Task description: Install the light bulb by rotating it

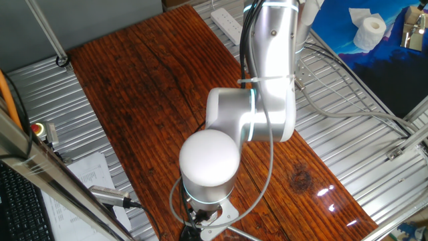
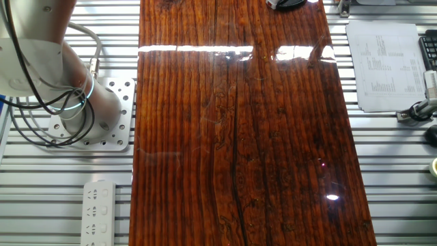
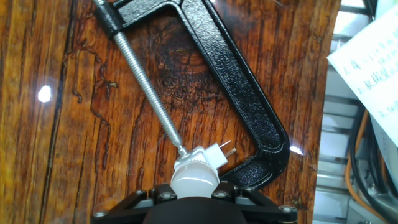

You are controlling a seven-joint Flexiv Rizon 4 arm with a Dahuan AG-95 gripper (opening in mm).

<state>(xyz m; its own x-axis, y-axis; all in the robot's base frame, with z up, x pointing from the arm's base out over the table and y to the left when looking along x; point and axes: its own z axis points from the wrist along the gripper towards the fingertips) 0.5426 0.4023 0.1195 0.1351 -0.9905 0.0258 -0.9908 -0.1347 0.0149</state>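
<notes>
In the hand view the light bulb point(image 3: 194, 179) shows as a small white frosted dome at the bottom centre. It sits in a white socket point(image 3: 208, 157) with two plug prongs. A black C-clamp point(image 3: 249, 106) lies flat on the wooden table point(image 3: 74, 124) with its threaded screw point(image 3: 146, 87) reaching the socket. My gripper point(image 3: 194, 191) is shut on the bulb, with black fingers point(image 3: 157, 194) tight on either side of the dome. In one fixed view the arm's white round joint cap point(image 1: 209, 158) hides the bulb and the fingers.
A white power strip point(image 1: 227, 20) lies behind the arm near the base point(image 2: 89, 113). Printed paper point(image 3: 373, 62) lies off the table's right edge beside cables. A toilet paper roll point(image 1: 370, 32) stands far back. A red button point(image 1: 38, 128) sits at the left.
</notes>
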